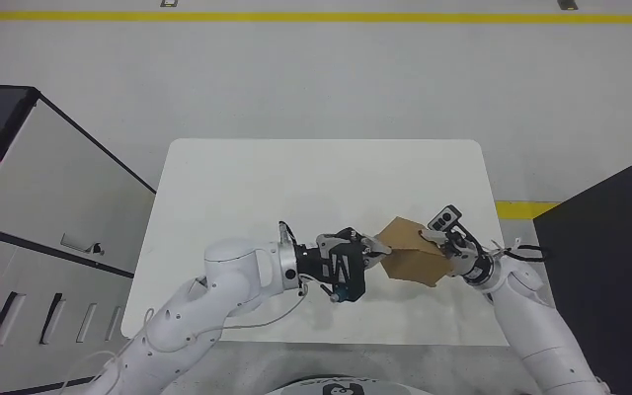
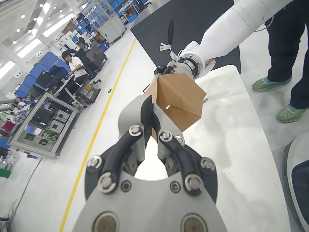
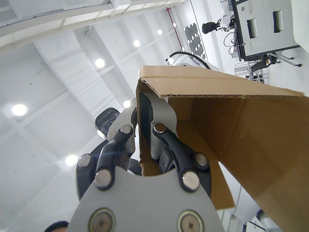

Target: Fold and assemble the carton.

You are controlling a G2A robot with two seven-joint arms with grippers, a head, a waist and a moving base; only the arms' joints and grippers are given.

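- The carton point(image 1: 410, 255) hangs between the two arms over the right front part of the worktop point(image 1: 296, 188), and it appears to be lifted off the surface.
- The left gripper point(image 1: 378, 247) is clamped on the carton's edge on the robot's left side. The right gripper point(image 1: 439, 247) is pinched on a wall at the opposite end.
- The carton's long axis runs from one gripper to the other, across the robot's front. Each arm is therefore at its own end, and neither is nearer than the other.
- The coming fold likely turns on the open end, which faces the right gripper. The loose flaps lie on that side, away from the left gripper.
- The right wrist view looks into the hollow inside and shows a corrugated raw edge with one finger inside the wall and one outside.
- The left wrist view shows closed outer faces, a creased corner and a small slot, but not the inside.
- The top view shows the spacing of the arms but not the opening.
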